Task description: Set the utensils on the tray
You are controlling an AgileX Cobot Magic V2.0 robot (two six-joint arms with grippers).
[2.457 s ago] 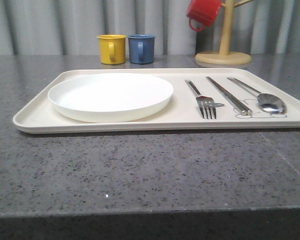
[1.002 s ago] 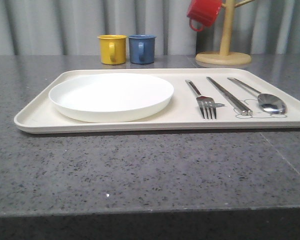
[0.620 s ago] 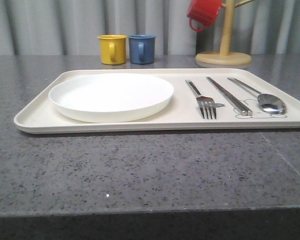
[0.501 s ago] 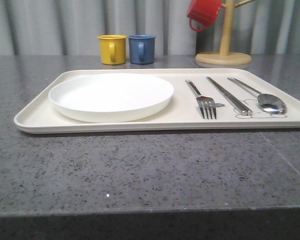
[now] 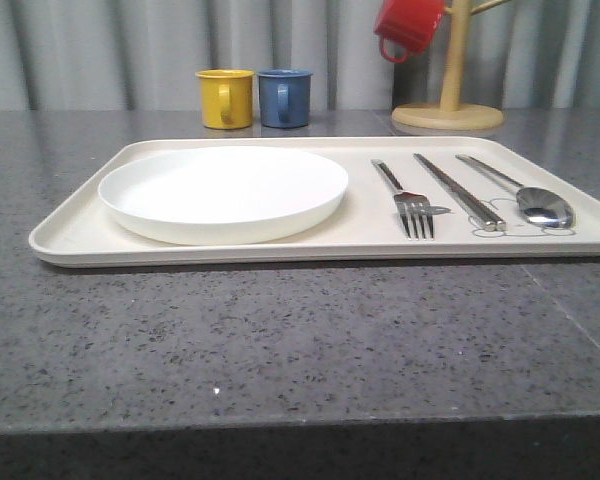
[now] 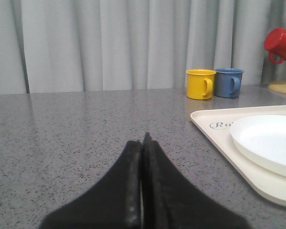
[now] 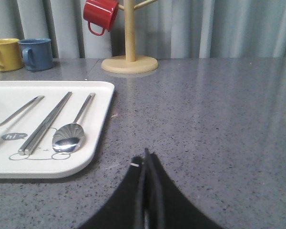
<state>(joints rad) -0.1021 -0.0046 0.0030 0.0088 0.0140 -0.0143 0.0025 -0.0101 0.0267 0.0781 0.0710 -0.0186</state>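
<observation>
Both jaws are clenched tight on nothing: left gripper (image 6: 142,143) and right gripper (image 7: 146,160) sit over the table (image 5: 280,340). The fork (image 5: 410,200), chopsticks (image 5: 460,192) and spoon (image 5: 540,205) lie on the tray (image 5: 70,235). They look thin, hard, light and slippery. Best to pinch the handles.

Cream tray (image 5: 70,240) on grey table (image 5: 280,350) — white plate (image 5: 223,192), fork (image 5: 408,202), chopsticks (image 5: 457,190), spoon (image 5: 530,195) side by side

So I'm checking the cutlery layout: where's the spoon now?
In the front view the spoon lies on the tray's right end, just right of the chopsticks, bowl toward the camera.
</observation>
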